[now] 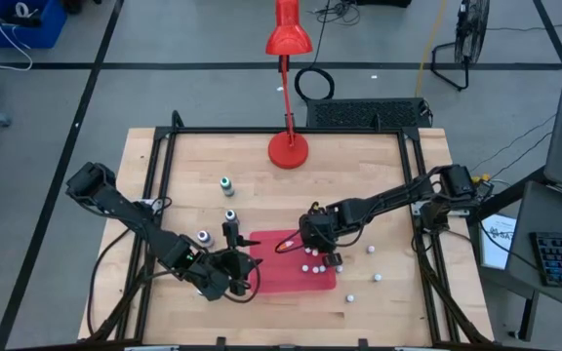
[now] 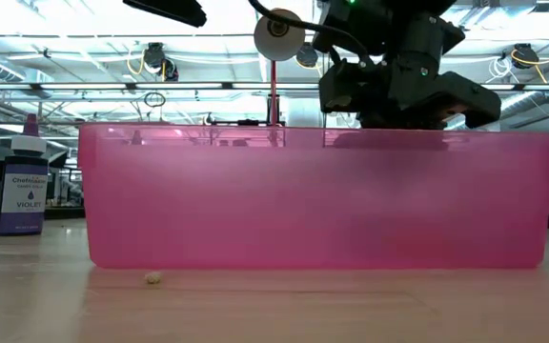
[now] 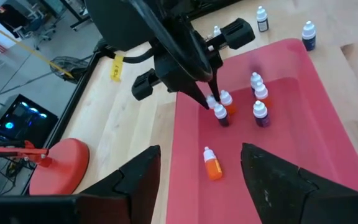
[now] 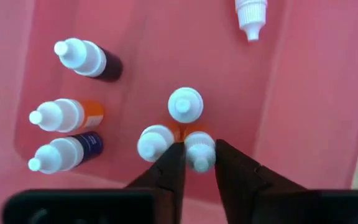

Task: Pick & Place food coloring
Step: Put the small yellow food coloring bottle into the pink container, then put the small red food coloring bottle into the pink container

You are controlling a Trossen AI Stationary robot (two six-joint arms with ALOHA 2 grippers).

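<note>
The food coloring is a set of tiny dropper bottles. Several stand or lie in the red tray (image 1: 273, 275), among them an orange one lying on its side (image 3: 211, 165) and a dark one (image 4: 98, 61). Others stand on the table left (image 1: 226, 184) and right (image 1: 371, 250) of the tray. My right gripper (image 4: 199, 155) reaches down into the tray and is shut on one white-capped bottle in a tight cluster of three. My left gripper (image 3: 201, 152) is open above the tray's near left part and holds nothing. My right gripper pinches the white cap (image 4: 199, 148) of an orange-bodied bottle between its two fingertips (image 4: 171, 163), coming from above and pointing down. The bottle stands upright against two neighbours (image 4: 185, 104). I cannot tell whether its base is on the tray floor.
A red desk lamp stands by its round base (image 1: 288, 150) at the table's far edge. In the low view the tray's pink wall (image 2: 313, 200) fills the front, with a violet bottle (image 2: 22, 186) left of it. Bare wood lies near and far of the tray.
</note>
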